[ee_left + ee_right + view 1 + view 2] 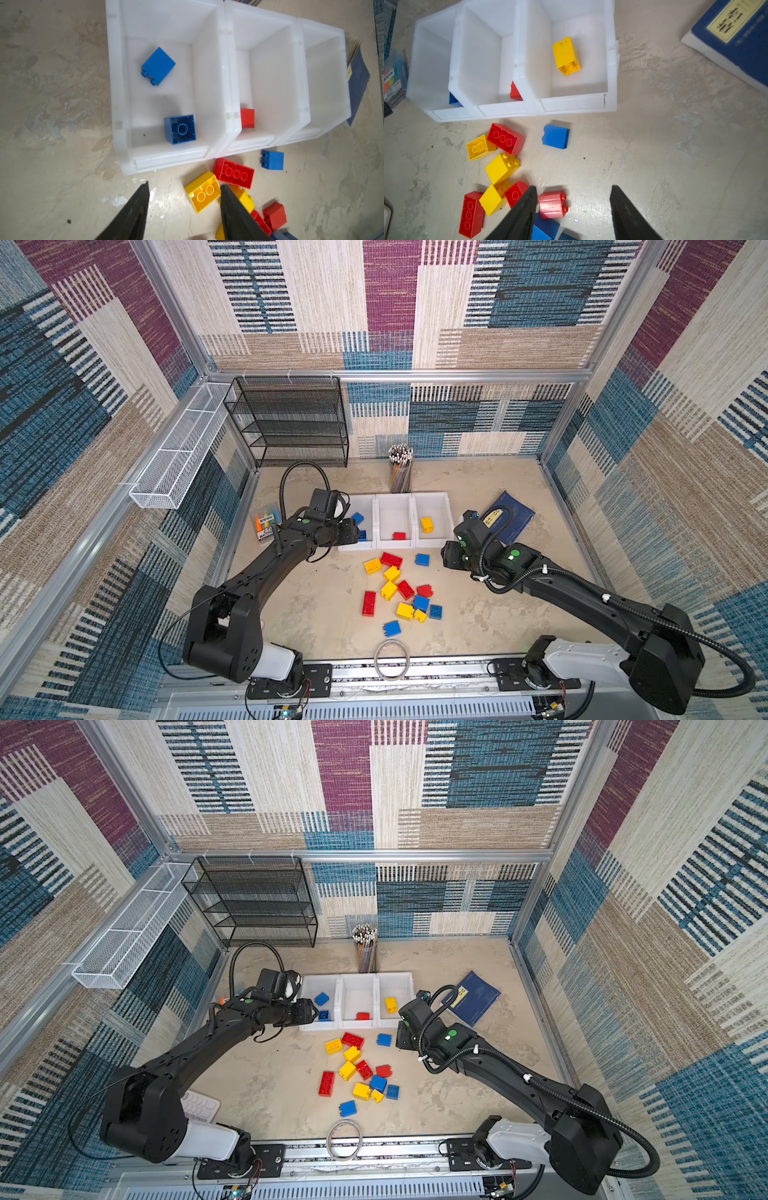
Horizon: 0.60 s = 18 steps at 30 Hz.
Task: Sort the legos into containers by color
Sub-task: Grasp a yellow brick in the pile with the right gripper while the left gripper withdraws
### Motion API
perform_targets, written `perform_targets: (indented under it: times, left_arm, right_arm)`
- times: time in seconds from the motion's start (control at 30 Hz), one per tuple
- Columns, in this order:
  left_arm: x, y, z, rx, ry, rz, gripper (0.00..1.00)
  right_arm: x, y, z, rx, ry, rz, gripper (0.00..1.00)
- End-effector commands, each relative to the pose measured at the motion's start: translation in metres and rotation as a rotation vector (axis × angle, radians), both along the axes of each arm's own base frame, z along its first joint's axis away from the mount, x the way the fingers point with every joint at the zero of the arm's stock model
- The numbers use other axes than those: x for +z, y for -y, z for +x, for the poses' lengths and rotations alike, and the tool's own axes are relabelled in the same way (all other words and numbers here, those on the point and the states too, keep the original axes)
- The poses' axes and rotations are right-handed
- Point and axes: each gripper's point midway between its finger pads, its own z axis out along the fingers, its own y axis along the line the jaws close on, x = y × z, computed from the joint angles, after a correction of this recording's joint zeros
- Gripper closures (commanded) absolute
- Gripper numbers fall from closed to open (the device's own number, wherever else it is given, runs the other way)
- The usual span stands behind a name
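**Both hands hanging open beside a barely begun sort**

The legos (392, 573) are showing as chunky, glossy studded bricks in red, yellow and blue, some square, some oblong. Most are lying jumbled on the beige worktop (316, 614), just in front of the containers: three white open-topped bins standing side by side.

The left bin (365, 502) is holding two blue bricks, one tipped on its side (159, 65) and one upturned (180, 128), baring its hollow underside. The middle bin (395, 506) is holding a red brick (399, 536) by its front lip. The right bin (434, 504) is holding a yellow brick (566, 55).

The left hand (185, 184) is hovering released and grasping nothing, near the left bin's front. The right hand (574, 186) is hanging released too, over the worktop.
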Motion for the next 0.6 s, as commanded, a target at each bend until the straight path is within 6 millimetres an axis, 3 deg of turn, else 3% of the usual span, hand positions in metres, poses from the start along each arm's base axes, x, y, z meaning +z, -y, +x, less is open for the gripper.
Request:
perform_targets:
  times: [0.0,0.27,0.57]
  left_arm:
    - [-0.002,-0.012,-0.014,0.070,0.009,-0.004,0.42]
    - [-0.020,-0.035,-0.056,0.155,0.016,0.001,0.41]
    - [-0.029,-0.036,-0.072,0.173,-0.016,-0.031,0.40]
  right_arm:
    - [-0.002,-0.023,-0.003,0.074,-0.012,0.028,0.41]
    - [-0.031,-0.087,-0.041,0.269,-0.113,-0.014,0.41]
    - [-0.057,-0.137,-0.088,0.595,-0.148,-0.105,0.41]
